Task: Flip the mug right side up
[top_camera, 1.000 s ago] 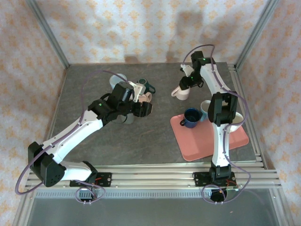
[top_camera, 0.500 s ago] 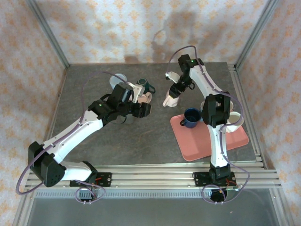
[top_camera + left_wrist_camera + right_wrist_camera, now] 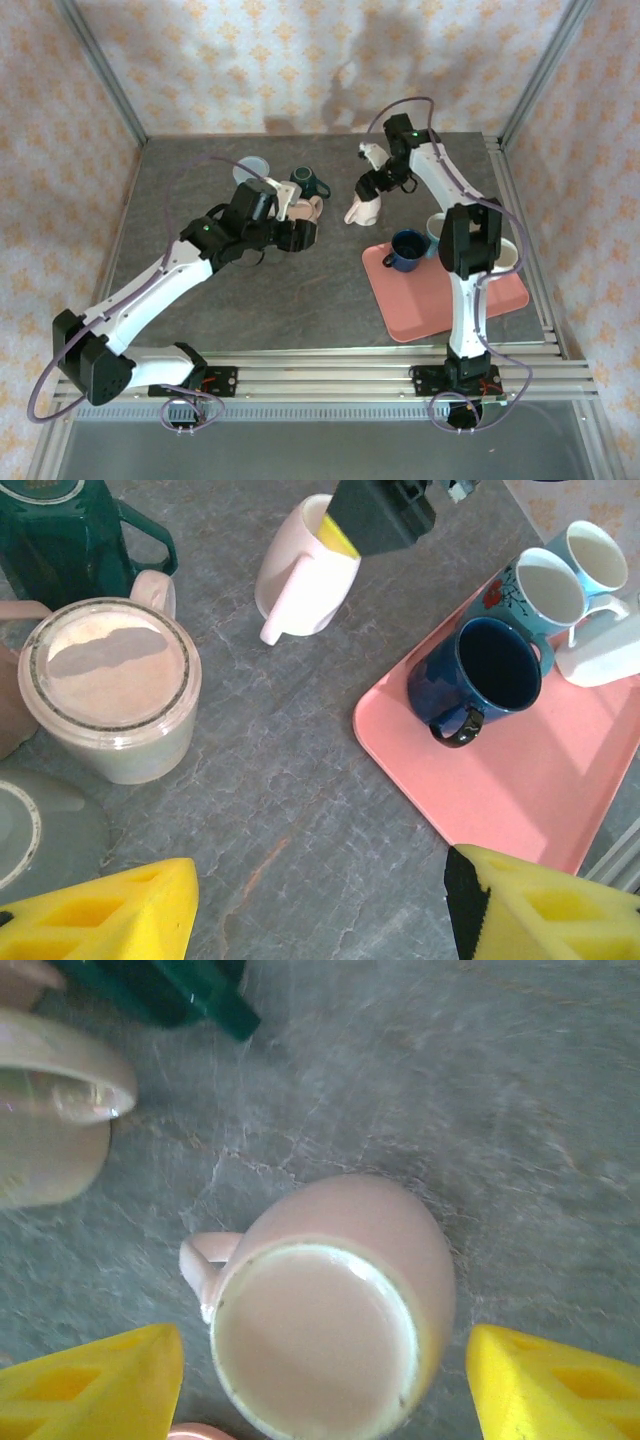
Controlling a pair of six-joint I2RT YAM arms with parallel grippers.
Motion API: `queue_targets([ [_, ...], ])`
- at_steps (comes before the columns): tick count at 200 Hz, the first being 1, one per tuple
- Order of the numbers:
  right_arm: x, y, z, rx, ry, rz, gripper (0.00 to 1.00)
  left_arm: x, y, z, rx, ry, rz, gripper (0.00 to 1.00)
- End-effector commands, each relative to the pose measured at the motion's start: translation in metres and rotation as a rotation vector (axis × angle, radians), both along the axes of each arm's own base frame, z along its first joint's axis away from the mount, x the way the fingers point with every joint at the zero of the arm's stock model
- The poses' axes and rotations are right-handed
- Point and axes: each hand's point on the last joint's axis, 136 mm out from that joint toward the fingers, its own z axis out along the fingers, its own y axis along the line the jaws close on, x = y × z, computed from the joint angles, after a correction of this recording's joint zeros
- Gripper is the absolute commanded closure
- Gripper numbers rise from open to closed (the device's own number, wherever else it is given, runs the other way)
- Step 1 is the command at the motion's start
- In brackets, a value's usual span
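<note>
Not yet turned: the pale pink ceramic mug [image 3: 330,1300] sits base-up, seemingly a little tilted, on the grey stone-look surface [image 3: 300,290] just beyond the salmon plastic tray [image 3: 440,310], so grasp, flip and set-down all remain. The right arm stretches far forward, wrist bent down, its right pincer [image 3: 320,1365] spread wide either side of the mug without gripping it. The left pincer [image 3: 315,905] hangs wide and empty near a beige upturned cup [image 3: 110,680].
</note>
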Motion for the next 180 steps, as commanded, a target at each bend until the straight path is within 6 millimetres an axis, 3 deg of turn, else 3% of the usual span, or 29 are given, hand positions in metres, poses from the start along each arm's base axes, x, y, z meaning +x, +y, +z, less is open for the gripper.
queue_targets([
  [1, 0.015, -0.016, 0.057, 0.111, -0.061, -0.412, 0.31, 0.0, 0.012, 0.012, -0.04, -0.023, 0.066, 0.32],
  [19, 0.001, -0.032, 0.055, 0.126, 0.024, -0.687, 0.35, -0.003, 0.018, 0.013, -0.064, -0.011, 0.099, 0.32],
  [49, -0.028, -0.017, 0.061, 0.191, 0.045, -0.93, 0.4, -0.007, 0.027, 0.016, -0.087, -0.002, 0.136, 0.31],
  [75, -0.049, -0.008, 0.052, 0.205, 0.057, -1.163, 0.44, -0.008, 0.035, 0.016, -0.097, 0.002, 0.176, 0.3],
  [126, -0.046, 0.03, 0.024, 0.123, 0.077, -1.271, 0.43, -0.011, 0.041, 0.014, -0.107, 0.031, 0.203, 0.3],
  [180, -0.033, 0.029, -0.01, 0.048, 0.091, -1.387, 0.46, -0.012, 0.048, 0.013, -0.109, 0.029, 0.217, 0.3],
])
